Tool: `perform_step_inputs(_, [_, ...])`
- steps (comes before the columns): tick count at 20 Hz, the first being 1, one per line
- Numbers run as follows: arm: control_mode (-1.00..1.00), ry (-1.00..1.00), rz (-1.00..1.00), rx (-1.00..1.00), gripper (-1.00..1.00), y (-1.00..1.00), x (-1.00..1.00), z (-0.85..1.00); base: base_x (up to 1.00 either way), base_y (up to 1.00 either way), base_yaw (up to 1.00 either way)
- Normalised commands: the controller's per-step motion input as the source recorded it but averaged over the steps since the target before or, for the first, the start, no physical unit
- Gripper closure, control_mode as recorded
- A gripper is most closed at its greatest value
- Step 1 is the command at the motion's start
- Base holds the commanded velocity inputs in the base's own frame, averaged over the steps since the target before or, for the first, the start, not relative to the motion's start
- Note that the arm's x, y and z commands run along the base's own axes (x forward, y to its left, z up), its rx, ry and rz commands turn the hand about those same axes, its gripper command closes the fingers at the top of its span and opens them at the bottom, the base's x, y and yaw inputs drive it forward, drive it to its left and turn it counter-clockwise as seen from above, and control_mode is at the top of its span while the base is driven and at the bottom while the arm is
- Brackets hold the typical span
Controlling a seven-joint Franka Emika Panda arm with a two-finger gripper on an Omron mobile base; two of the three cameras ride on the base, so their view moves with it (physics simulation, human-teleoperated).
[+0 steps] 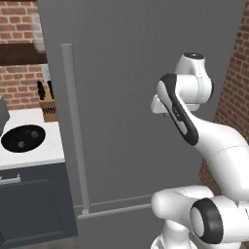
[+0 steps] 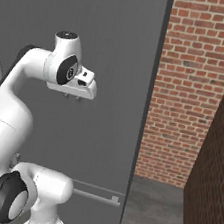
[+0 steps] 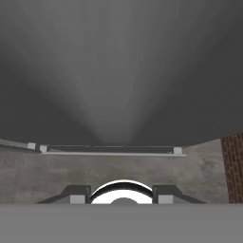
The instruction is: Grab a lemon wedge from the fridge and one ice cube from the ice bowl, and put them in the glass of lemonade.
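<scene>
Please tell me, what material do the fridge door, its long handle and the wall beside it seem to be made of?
The fridge door looks like brushed grey metal: a flat matte surface with faint vertical streaks, though painted steel is possible. Its bar handle seems to be lighter satin metal, smooth and pale grey. The wall is red brick with pale mortar lines, rough and unglazed.

Matt grey metal, rough brick, glossy white plastic.

The fridge (image 1: 126, 97) at centre frame looks like brushed, matt grey metal, its bar handle (image 1: 73, 126) a paler satin. Brick walls (image 2: 188, 89) at right look rough and mortared. The arm (image 1: 194, 131) is smooth glossy white plastic with dark joints. At left, the table (image 1: 34, 155) is smooth white; the ice bowl (image 1: 23, 137) is glossy black; the knife block (image 1: 48, 109) looks wooden.
</scene>
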Motion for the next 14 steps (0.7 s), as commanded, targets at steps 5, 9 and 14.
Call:
perform_step_inputs(5, [-1.00,0.00,0.00,0.00,-1.00,0.00,-0.29,0.00,0.00,0.00,0.00])
perform_step_inputs(9, [-1.00,0.00,0.00,0.00,-1.00,-0.01,-0.44,0.00,0.00,0.00,0.00])
perform_step_inputs(14, [-1.00,0.01,0.00,0.01,-1.00,-0.03,-0.55,-0.01,0.00,0.00,0.00])
